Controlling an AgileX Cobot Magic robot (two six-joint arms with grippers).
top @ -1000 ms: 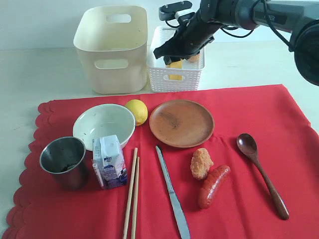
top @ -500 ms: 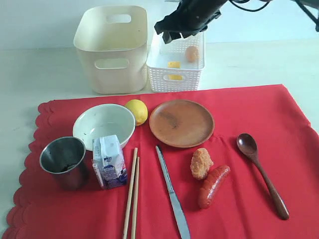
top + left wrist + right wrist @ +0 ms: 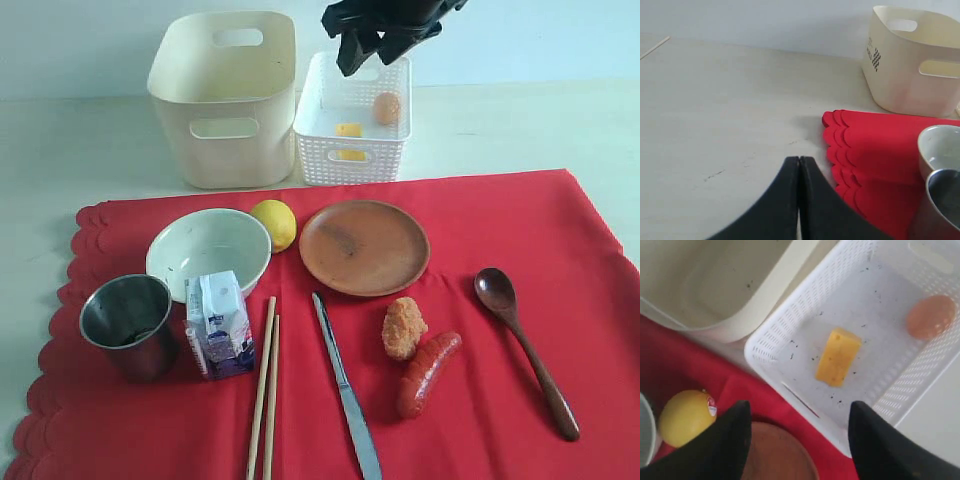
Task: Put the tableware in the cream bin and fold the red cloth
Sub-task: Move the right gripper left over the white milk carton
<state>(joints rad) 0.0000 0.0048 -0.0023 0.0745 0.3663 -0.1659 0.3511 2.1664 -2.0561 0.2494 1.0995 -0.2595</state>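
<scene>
Pale bench [image 3: 80,150] carries the red cloth [image 3: 520,240], where the white bowl [image 3: 208,250], steel cup [image 3: 128,322] and brown plate [image 3: 364,247] sit outside the cream bin [image 3: 228,150]; the right tool [image 3: 368,50] hangs above the white basket [image 3: 352,160]. From the left wrist, the left tool [image 3: 799,200] is pressed together, empty, over bare bench beside the cloth's scalloped edge. From the right wrist, the right tool's jaws stand wide, holding nothing. Stiff and flat, the plate probably needs a rim pinch.
</scene>
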